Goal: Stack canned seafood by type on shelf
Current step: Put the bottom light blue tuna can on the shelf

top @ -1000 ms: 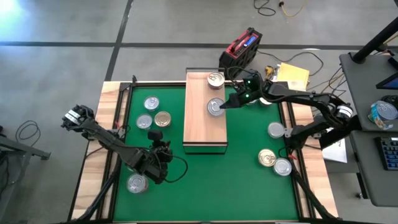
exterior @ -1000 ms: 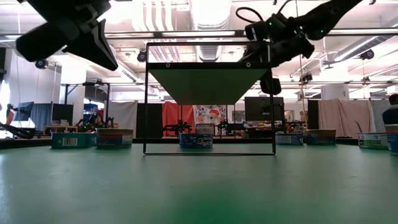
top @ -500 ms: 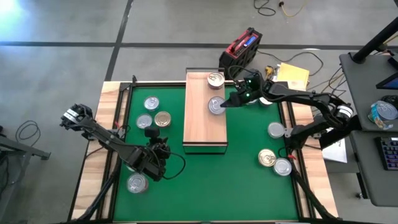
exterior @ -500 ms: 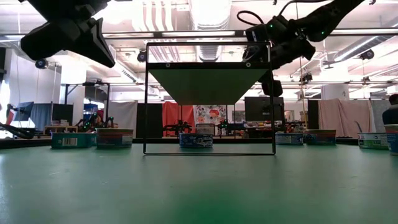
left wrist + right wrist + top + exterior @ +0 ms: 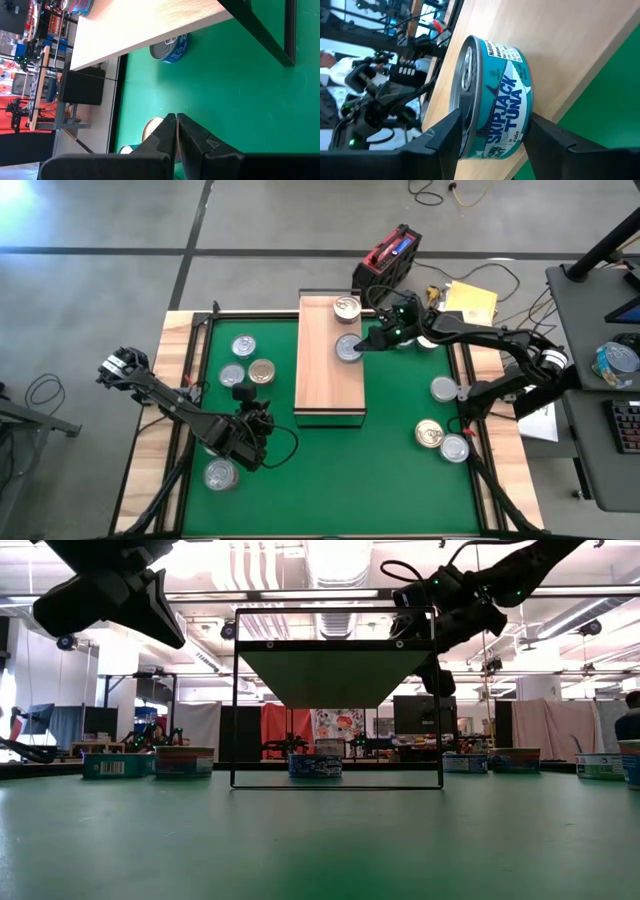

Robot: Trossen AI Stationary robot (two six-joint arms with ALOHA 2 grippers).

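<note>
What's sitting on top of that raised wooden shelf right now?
Two silver-lidded tins rest on the shelf: one tin at its far end, and a skipjack tuna tin between the right pincer's fingers. What is under the shelf stays hidden from above.

hidden: shelf (image 5: 337, 675) top from low view (cans unseen) | cut off: tuna can (image 5: 492, 97) base

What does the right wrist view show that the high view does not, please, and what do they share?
Only the right wrist view shows the label, Skipjack Tuna, on the can standing between the right gripper's fingers. Only the high view shows the second shelf can, the loose cans on the mat, and the left gripper, shut, hanging beside them. Both show that can on the shelf.
</note>
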